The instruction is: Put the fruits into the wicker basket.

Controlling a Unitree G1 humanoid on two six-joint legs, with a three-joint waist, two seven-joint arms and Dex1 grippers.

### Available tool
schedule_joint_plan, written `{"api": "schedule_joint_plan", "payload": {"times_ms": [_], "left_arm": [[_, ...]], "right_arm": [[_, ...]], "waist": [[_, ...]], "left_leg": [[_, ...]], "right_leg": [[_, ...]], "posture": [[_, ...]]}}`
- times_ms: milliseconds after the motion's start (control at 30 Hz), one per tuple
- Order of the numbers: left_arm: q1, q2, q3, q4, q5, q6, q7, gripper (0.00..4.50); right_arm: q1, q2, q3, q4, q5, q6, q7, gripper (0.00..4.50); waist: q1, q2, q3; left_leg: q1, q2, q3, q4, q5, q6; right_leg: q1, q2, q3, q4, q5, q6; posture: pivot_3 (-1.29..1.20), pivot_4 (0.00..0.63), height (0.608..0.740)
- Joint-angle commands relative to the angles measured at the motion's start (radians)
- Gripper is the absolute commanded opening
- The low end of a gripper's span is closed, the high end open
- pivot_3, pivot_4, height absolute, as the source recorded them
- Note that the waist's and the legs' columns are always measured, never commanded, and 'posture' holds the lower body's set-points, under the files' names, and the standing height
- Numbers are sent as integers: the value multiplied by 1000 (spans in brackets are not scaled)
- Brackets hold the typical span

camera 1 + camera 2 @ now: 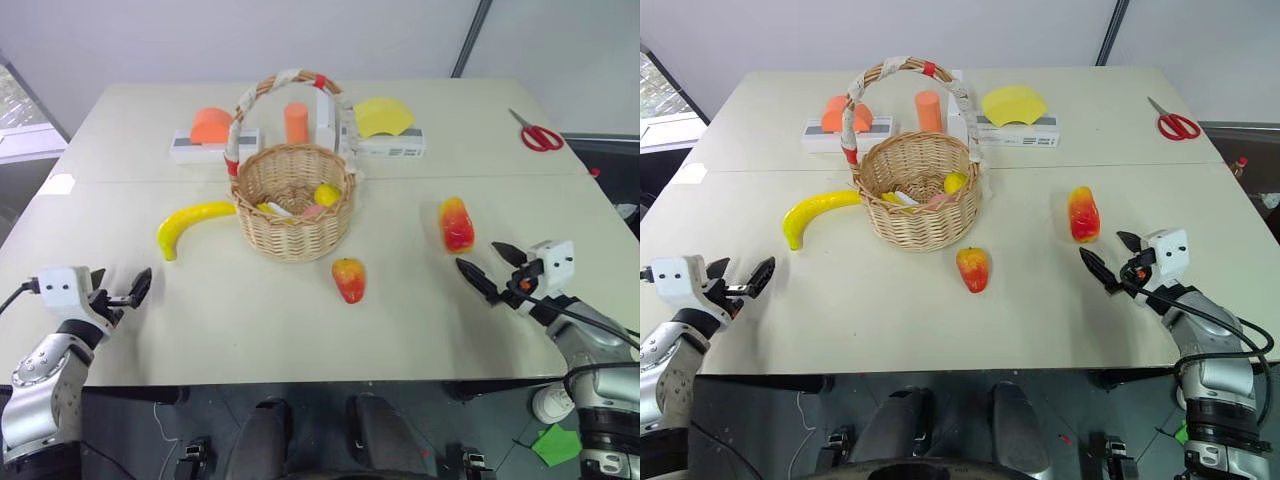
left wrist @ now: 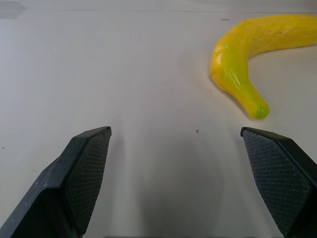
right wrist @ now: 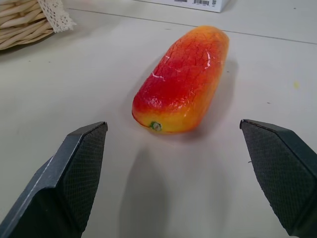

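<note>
Right gripper (image 3: 173, 144) spread wide, empty, facing oval fruit (image 3: 181, 82). Crackled red skin shading to orange-yellow; possibly a greenish stem nub.

Red scissors (image 1: 540, 134) are lying at two o'clock on the pale table (image 1: 220, 330). Orange blocks (image 1: 212, 125) and a yellow block (image 1: 384, 117) are sitting on white boxes (image 1: 392, 146) at twelve o'clock.
</note>
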Motion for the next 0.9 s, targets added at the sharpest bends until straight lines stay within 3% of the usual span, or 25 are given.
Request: {"api": "schedule_joint_plan", "payload": {"times_ms": [33, 200, 500, 733, 900], "left_arm": [[1, 5, 28, -41, -16, -21, -1, 4500], [-19, 9, 19, -49, -18, 6, 11, 4500], [-190, 160, -170, -106, 91, 154, -13, 4500], [-406, 228, -324, 15, 171, 295, -47, 4500], [-555, 242, -390, 196, 246, 304, -50, 4500]], "right_arm": [[-11, -1, -5, -11, 1, -23, 3, 4468], [-12, -4, -5, -24, 1, -21, 2, 4468], [-34, -23, 28, -190, 30, 36, 16, 4468], [-35, -89, 111, -467, 107, 193, 74, 4468], [-109, -85, 258, -615, 103, 283, 61, 4468]], "waist": [[0, 0, 0], [0, 0, 0], [0, 0, 0], [-5, 0, 0], [-4, 0, 0]], "left_leg": [[0, 0, 0, 0, 0, 0], [0, 0, 0, 0, 0, 0], [0, -1, 0, 0, 0, 0], [0, -1, 0, 0, 0, 0], [0, 0, -1, 1, 0, 0]], "right_leg": [[0, 0, 0, 0, 0, 0], [0, 0, 0, 0, 0, 0], [0, 0, 0, 0, 0, 0], [0, 2, 0, 1, 0, 0], [0, 3, -1, 1, 0, 0]], "posture": [[0, 150, 740], [0, 150, 740], [0, 150, 740], [0, 150, 740], [0, 150, 740]]}}
